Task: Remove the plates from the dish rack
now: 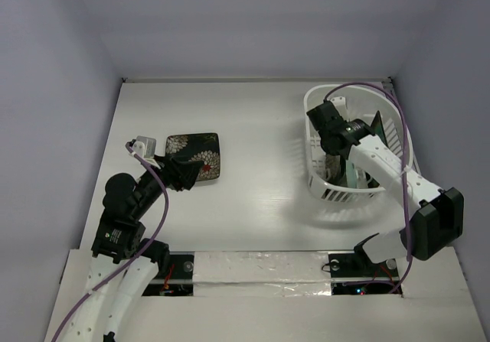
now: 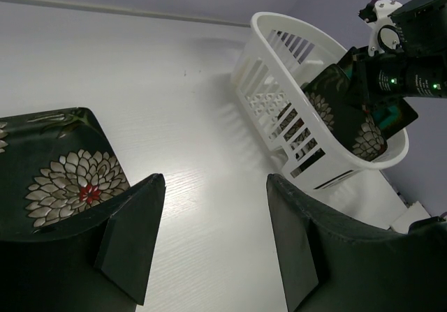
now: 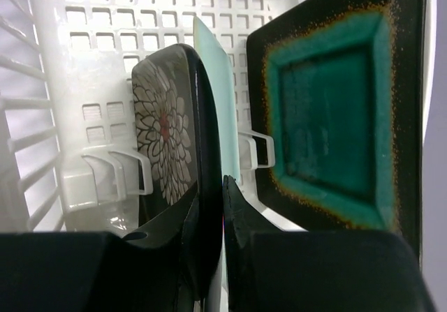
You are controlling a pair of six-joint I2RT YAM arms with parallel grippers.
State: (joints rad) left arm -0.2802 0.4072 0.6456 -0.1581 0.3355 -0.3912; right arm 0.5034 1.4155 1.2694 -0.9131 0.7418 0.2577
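The white dish rack (image 1: 344,195) stands at the right. My right gripper (image 1: 338,158) reaches into it. In the right wrist view the gripper (image 3: 213,186) is shut on the rim of a black flowered plate (image 3: 164,127) that stands upright in the rack (image 3: 91,33). A pale mint-green plate (image 3: 213,68) stands just behind it, and the brown-rimmed teal plate (image 3: 328,109) leans at the right. Another black flowered plate (image 1: 193,154) lies flat on the table at the left. My left gripper (image 1: 184,175) is open and empty at its near right edge, shown in the left wrist view (image 2: 215,186) beside that plate (image 2: 56,179).
The white table (image 1: 260,174) is walled by pale panels on three sides. A taped board (image 1: 260,269) runs along the near edge by the arm bases. The rack (image 2: 279,54) and my right arm (image 2: 405,68) show in the left wrist view.
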